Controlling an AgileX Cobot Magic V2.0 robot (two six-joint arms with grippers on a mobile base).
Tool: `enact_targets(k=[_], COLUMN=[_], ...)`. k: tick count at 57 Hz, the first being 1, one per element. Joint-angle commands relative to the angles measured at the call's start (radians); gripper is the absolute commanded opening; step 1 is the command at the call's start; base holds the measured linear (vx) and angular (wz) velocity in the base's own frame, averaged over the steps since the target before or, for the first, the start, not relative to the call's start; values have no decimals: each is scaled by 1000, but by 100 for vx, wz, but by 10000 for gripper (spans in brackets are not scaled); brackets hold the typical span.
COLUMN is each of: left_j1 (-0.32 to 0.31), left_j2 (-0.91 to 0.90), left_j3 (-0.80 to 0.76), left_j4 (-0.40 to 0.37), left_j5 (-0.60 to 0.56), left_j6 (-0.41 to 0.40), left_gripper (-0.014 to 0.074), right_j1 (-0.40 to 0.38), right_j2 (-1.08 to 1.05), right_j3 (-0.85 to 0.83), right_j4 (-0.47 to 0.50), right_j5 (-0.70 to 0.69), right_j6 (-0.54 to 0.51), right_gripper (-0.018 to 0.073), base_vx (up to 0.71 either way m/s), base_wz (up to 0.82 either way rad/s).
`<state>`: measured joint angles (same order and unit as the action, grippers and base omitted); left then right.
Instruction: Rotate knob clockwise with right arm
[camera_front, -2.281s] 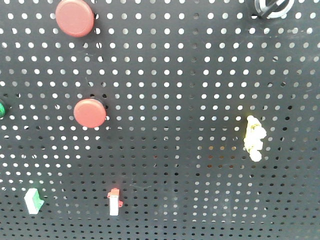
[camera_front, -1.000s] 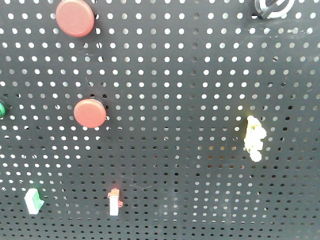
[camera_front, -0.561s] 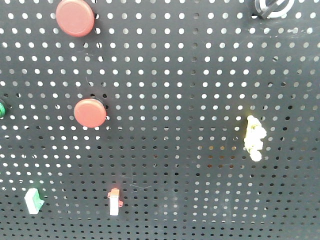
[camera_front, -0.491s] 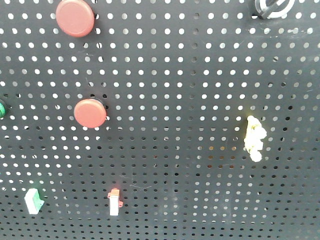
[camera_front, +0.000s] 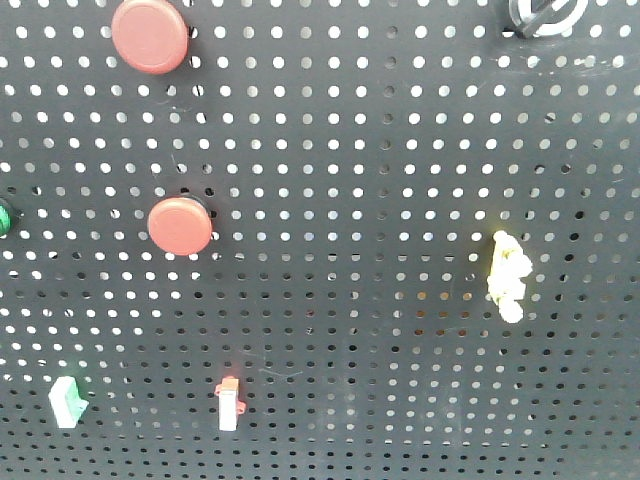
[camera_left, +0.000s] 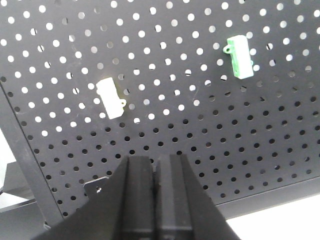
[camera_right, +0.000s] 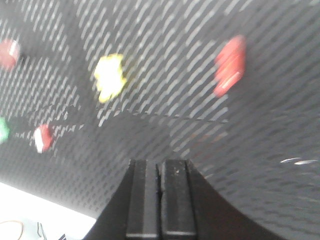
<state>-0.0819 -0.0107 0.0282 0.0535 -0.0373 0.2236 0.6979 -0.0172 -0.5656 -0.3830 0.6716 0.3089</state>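
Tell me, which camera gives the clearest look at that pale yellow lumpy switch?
The front-facing view: the yellow switch appears sharp on the pegboard. The right wrist view shows it only motion-blurred; the left wrist view doesn't show it.

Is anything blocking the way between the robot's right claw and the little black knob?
Nothing visible does. The knob sits at the top right edge of the pegboard with bare board around it. The right claw is closed and off the board; its blurred view shows no knob, so the path can't be traced.

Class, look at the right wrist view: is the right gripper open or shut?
Shut. The right gripper shows its two dark fingers pressed together with only a thin seam between them, and nothing is held.
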Motion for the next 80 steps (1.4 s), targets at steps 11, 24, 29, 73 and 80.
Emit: enact_targets(k=[11,24,29,73,80], left_j1=[-8,-8,-8,-8,-8], left_j2=[-17,-17,-17,-17,-17], left_j3=[33,33,33,33,33], left_j4=[-5,-5,-5,-5,-5], left_j5=[-75,-75,-75,-75,-75], left_j6=[-4,-4,-4,-4,-4], left_gripper=[-6,-6,-6,-6,-6], right_j1=[-21,-222,-317,-782,-782], right_j2=[8,8,7,-2,-2], right_j3=[374,609,604,604,604], right_j4=[-6,259,331,346,346], right_j5=[-554,-880,-864,-860,-860], right_j6=[-20,-169,-201,-266,-266], right_gripper=[-11,-11,-11,-11,-11], base_vx=[0,0,0,0,0], base_wz=[0,0,0,0,0])
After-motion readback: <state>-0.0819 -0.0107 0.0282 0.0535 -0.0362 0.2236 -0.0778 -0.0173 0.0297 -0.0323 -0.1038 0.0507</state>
